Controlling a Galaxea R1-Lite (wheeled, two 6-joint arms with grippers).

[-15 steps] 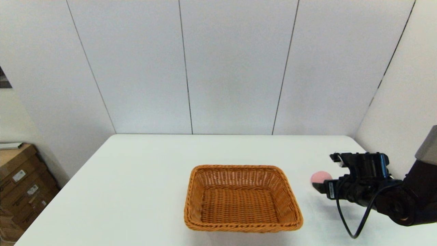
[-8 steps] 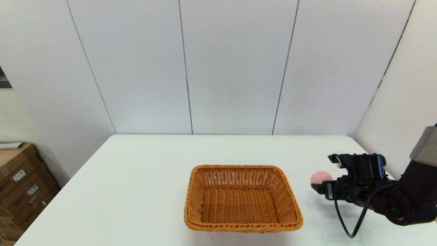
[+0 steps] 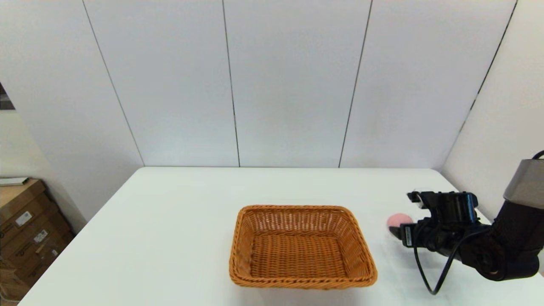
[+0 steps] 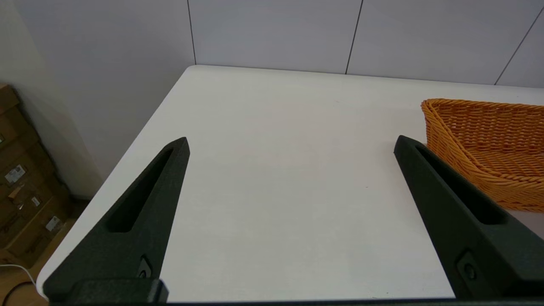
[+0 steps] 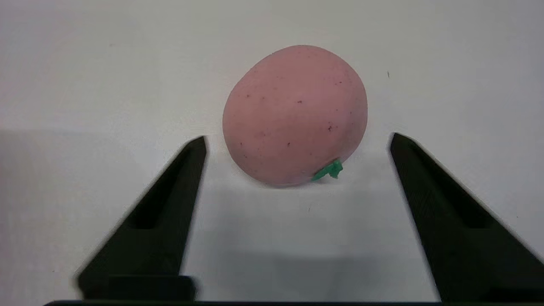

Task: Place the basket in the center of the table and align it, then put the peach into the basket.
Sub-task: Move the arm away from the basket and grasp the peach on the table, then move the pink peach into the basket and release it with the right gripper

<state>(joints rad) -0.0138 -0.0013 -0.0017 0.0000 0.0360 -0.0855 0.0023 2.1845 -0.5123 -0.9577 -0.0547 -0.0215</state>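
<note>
Background: grey-white wall panels [image 3: 289, 85] split by thin dark vertical seams; angled side panel [image 3: 497, 123] at right. Lower left: stacked brown cardboard boxes [image 3: 25, 229] bearing small white labels, a flat pale item lying on the top box. Same boxes [image 4: 21, 191] visible in left wrist view, thin white cable [image 4: 12, 268] on floor beside them

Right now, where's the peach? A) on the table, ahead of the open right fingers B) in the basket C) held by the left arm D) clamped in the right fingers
A: the peach sits on the table, untouched, just beyond the open right gripper.
</note>
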